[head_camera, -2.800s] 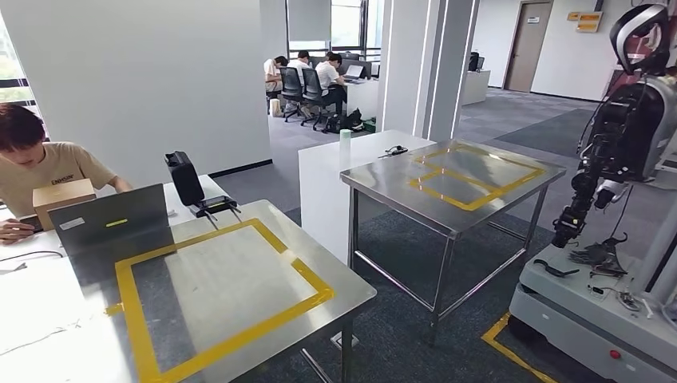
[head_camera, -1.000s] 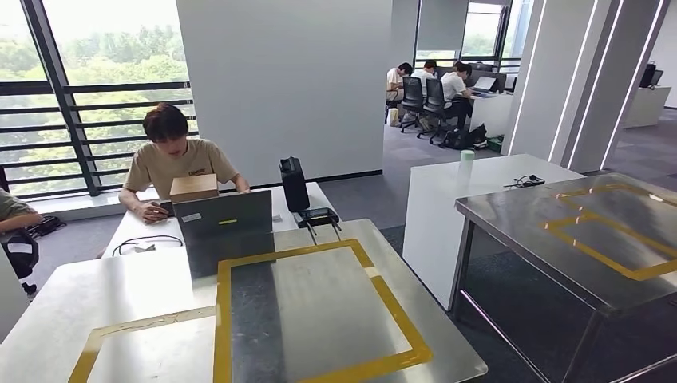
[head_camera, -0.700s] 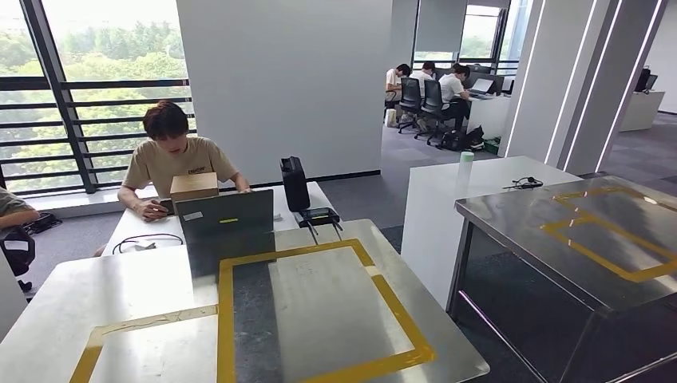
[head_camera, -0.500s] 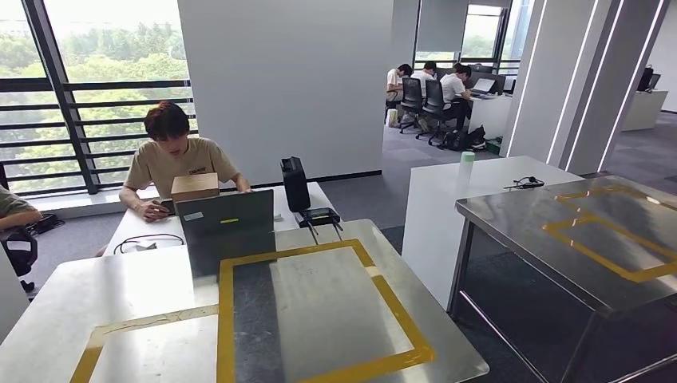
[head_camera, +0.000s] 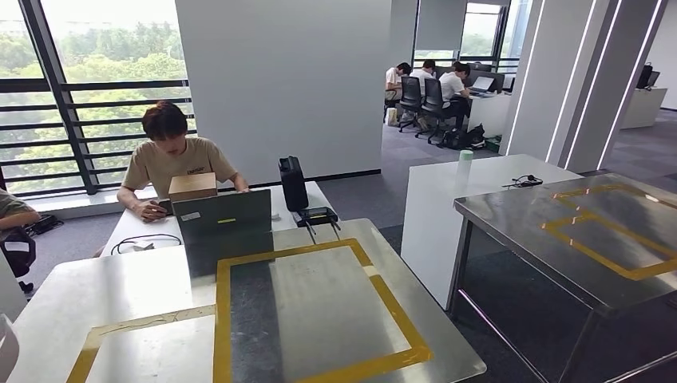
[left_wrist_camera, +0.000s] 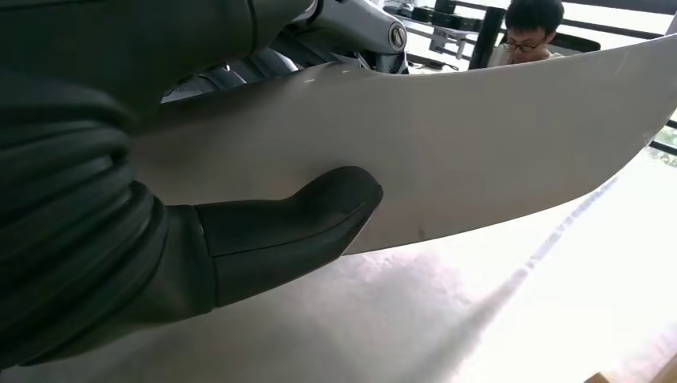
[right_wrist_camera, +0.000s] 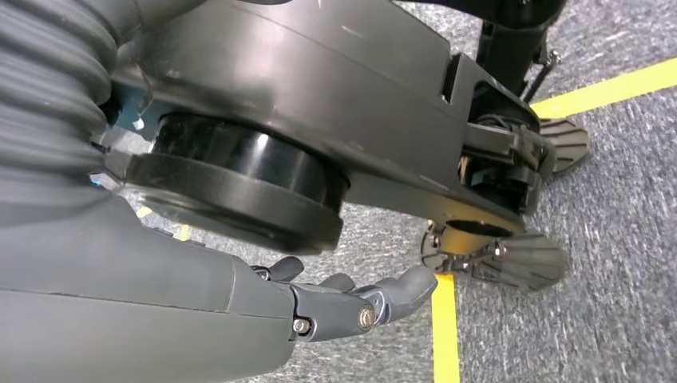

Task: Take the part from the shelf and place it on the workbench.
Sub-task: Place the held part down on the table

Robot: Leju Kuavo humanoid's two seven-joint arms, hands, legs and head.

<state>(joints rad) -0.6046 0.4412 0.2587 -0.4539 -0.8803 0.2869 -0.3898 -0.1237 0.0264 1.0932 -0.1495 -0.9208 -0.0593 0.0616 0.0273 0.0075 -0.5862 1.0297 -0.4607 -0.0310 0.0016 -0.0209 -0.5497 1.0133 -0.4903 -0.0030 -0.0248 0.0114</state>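
The part point(left_wrist_camera: 447, 152), a pale curved sheet-like panel, sits in the left hand point(left_wrist_camera: 199, 239), thumb pressed flat on its face in the left wrist view; a white sliver at 8 o'clock in the head view point(head_camera: 6, 351) is prob. its edge. Workbench point(head_camera: 144, 279) lies straight ahead w/ a yellow tape frame point(head_camera: 319, 307) marking the drop zone, so the step in hand looks like the carry-in and set-down. To do it well: keep the thumb clamp firm since the panel is thin and prob. flexes, bring it over the bench from 8 o'clock toward center, lower flat inside the tape, and let go only once it rests. Mind the laptop point(head_camera: 223, 227) at 12 o'clock on the bench's far edge, and the black case point(head_camera: 292, 182) at 1 o'clock beyond. Right hand point(right_wrist_camera: 351, 307) hangs by the robot's side over grey carpet, fingers loosely apart, holding nothing. A person point(head_camera: 172, 155) sits behind the laptop; small chest print on the shirt, too small to read. Cardboard box point(head_camera: 192, 186) beside them, no legible label. Second steel table point(head_camera: 559, 239) at 3 o'clock.
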